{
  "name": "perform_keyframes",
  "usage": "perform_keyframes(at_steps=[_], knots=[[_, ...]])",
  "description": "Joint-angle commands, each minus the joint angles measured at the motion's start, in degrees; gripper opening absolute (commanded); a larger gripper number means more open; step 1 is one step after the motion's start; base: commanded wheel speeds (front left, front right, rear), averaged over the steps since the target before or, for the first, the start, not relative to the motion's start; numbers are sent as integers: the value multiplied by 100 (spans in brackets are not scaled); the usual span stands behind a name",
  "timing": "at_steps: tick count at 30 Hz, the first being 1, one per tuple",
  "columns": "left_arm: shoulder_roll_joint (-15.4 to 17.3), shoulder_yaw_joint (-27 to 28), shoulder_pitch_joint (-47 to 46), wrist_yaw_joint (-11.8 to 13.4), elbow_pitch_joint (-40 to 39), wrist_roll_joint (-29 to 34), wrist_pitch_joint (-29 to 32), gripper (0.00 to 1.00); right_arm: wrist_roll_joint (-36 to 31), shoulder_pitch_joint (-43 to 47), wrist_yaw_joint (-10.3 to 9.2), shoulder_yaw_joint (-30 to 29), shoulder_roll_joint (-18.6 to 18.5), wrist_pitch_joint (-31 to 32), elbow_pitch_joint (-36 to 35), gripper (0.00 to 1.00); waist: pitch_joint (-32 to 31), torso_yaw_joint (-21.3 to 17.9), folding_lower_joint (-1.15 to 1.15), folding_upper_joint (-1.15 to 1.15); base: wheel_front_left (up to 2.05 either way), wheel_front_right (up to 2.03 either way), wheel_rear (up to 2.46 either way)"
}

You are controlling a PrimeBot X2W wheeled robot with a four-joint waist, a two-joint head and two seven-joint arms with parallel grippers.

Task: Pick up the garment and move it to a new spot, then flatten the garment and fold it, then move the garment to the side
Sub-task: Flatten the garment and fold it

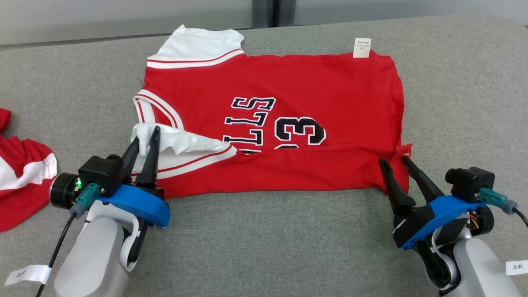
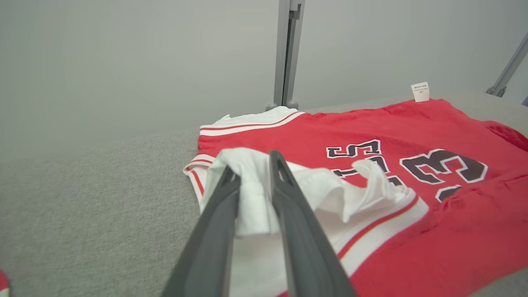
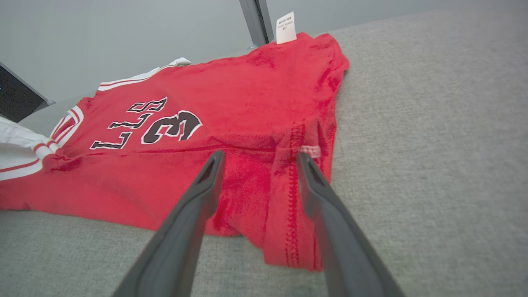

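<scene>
On my head view the red jersey (image 1: pixel 288 82) lies spread across the middle of the grey table (image 1: pixel 264 239). Its collar end points to the left of the frame and its hem to the right. The black lettering and the number 3 face up, turned sideways to me. The near long edge is folded over, so the fold cuts through the bottom of the print. A small white label (image 1: pixel 362 47) sticks out at the far edge, upper right of the cloth.

My left tool (image 1: pixel 144 138) sits at the lower left of the frame. Its fingers are closed tight on a bunched bit of the jersey's white sleeve (image 1: pixel 185 142), lifted a little off the red cloth. The left wrist view confirms it (white fabric is pinched right between the two dark fingers).

My right tool (image 1: pixel 394 161) is at the lower right, by the near hem corner of the jersey. Its fingers stand apart and grip nothing. On the right wrist view they straddle the stitched side seam, and I cannot tell whether they touch the cloth.

At the far left edge of the head view lies part of another red-and-white garment (image 1: pixel 20 181), well apart from the jersey.
</scene>
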Motion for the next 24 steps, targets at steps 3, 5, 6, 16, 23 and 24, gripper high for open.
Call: perform_keyframes(at_steps=[3,5,6,16,23,24], knots=[[-76,76,-59,-5,50,39,-41,100,-34,43,3,-25,-130,-163,58,100,-85,36,-1,0,0,0,0],[-85,153,81,11,1,47,-39,100,-64,138,3,-50,-168,-199,72,100,-133,43,-1,0,0,0,0],[-97,181,159,25,-21,46,-39,100,-73,176,3,-65,-189,-209,82,100,-162,50,-1,0,0,0,0],[-163,385,921,54,-42,112,-41,100,-356,454,3,-191,-255,-201,192,100,-271,141,-1,0,0,0,0],[-152,430,1010,6,143,88,-42,100,-439,299,3,-148,-235,-172,412,100,-231,141,-1,0,0,0,0],[-157,443,987,1,184,78,-42,100,-467,255,3,-134,-230,-182,465,100,-217,136,-1,0,0,0,0]])
